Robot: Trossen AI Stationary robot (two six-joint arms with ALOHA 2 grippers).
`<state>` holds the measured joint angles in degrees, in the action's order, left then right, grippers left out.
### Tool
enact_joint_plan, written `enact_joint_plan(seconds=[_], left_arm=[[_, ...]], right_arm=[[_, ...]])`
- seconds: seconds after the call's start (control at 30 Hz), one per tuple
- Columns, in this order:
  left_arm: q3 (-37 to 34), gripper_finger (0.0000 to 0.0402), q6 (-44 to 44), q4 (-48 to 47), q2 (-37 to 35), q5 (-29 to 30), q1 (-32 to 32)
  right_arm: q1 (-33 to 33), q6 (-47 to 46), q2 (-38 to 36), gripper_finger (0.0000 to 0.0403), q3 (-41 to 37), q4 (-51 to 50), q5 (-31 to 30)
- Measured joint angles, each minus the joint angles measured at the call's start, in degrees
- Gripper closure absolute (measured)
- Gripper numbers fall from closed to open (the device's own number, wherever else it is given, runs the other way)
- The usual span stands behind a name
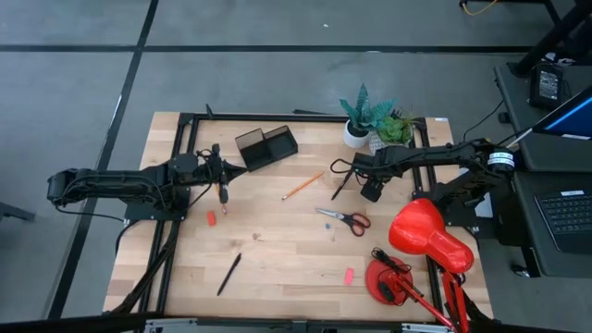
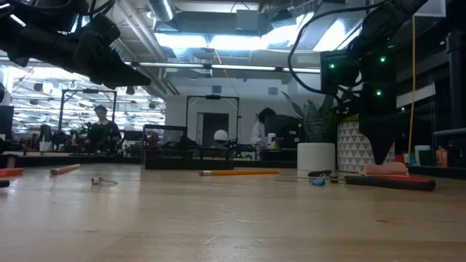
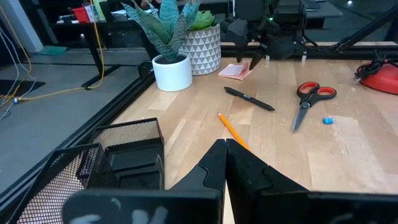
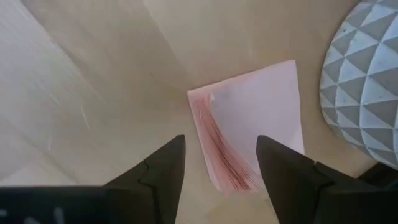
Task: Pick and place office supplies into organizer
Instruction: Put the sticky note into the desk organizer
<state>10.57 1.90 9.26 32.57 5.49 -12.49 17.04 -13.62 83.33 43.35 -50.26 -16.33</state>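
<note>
Above sticky-note pad, right gripper jaws apart, no legible writing.

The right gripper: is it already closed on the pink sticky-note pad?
No: the right gripper is open above the pink sticky-note pad, its two fingers apart over the pad's edge.

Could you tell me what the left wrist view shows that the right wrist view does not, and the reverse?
Only the left wrist view shows the mesh organizer, orange pencil, black pen, red-handled scissors, the white-potted plant and the left gripper, fingers together. Only the right wrist view shows the right gripper up close, open directly over the pad's fanned edge. Both show the pink sticky-note pad beside the patterned pot.
</note>
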Motion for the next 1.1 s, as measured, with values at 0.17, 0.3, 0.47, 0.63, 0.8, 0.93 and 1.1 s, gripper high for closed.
enact_joint_plan(seconds=[0.17,0.3,0.47,0.63,0.8,0.93,1.1], left_arm=[[0.0,0.0398,-1.17,-0.03,0.0,-0.01,0.02],[0.0,0.0398,-1.18,-0.03,0.01,-0.01,0.0],[0.0,0.0398,-1.28,-0.05,0.01,-0.01,0.0],[0.0,0.0398,-1.26,-0.05,-0.01,-0.01,0.0],[0.0,0.0398,-1.24,-0.07,-0.02,-0.01,0.01],[0.0,0.0398,-1.22,-0.07,0.01,-0.01,0.01],[0.0,0.0398,-1.22,-0.07,0.01,-0.01,0.0]], right_arm=[[1.4,-1.19,0.0,0.0204,-0.02,-1.06,0.99],[2.78,-1.15,0.0,0.0204,-0.02,-1.01,1.84],[4.15,-0.93,0.81,0.0204,-0.02,-1.02,4.4],[4.94,-0.73,2.83,0.0204,-0.02,-1.07,4.43],[5.67,-0.73,4.35,0.0204,-0.04,-1.57,4.4],[6.01,-0.73,4.63,0.0204,-0.04,-1.66,4.4],[6.01,-0.83,4.63,0.0208,-0.04,-1.75,4.38]])
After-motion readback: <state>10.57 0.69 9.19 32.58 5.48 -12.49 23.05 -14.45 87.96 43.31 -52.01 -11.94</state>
